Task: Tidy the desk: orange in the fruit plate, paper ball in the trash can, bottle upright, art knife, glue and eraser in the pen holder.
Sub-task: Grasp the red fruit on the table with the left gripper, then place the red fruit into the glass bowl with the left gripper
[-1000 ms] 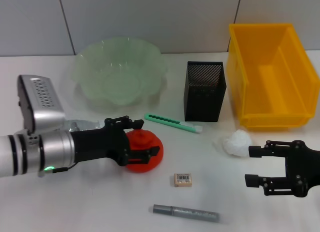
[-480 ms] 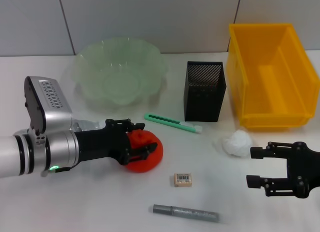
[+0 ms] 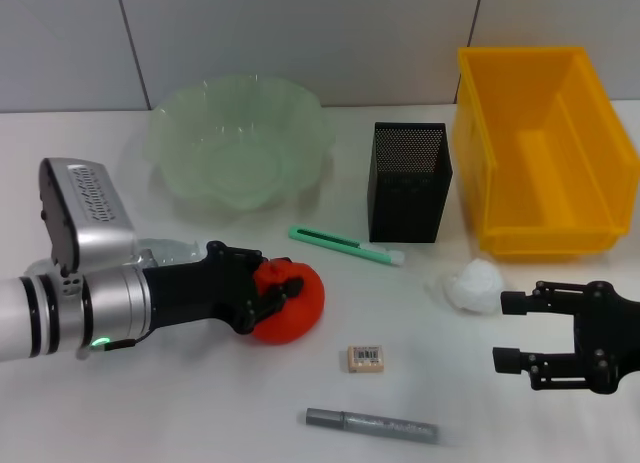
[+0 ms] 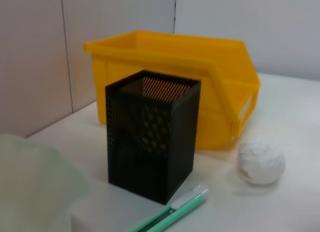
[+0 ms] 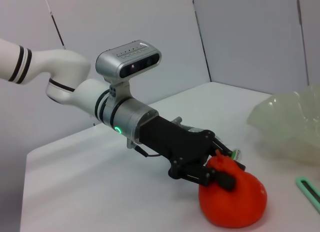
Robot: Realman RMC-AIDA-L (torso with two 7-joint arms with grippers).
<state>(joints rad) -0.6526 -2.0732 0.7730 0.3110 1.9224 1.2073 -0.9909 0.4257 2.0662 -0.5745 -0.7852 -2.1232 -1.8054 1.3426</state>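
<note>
The orange (image 3: 300, 305) lies on the table left of centre, and my left gripper (image 3: 279, 291) is shut on its top; the right wrist view shows the same hold on the orange (image 5: 234, 201). Behind it stands the pale green fruit plate (image 3: 240, 143). A green art knife (image 3: 345, 244) lies in front of the black mesh pen holder (image 3: 410, 181). The eraser (image 3: 366, 358) and grey glue stick (image 3: 370, 424) lie near the front. The paper ball (image 3: 474, 285) sits by the yellow trash can (image 3: 540, 153). My right gripper (image 3: 508, 331) is open below the ball. A clear bottle (image 3: 165, 250) is mostly hidden behind my left arm.
The left wrist view shows the pen holder (image 4: 152, 142), the trash can (image 4: 200, 66), the paper ball (image 4: 261, 161) and the art knife (image 4: 175, 212) close together. A grey panelled wall runs behind the table.
My left gripper's fingers have shut onto the orange, and the left arm shifted slightly. The orange stays on the table. The right arm has not moved.
</note>
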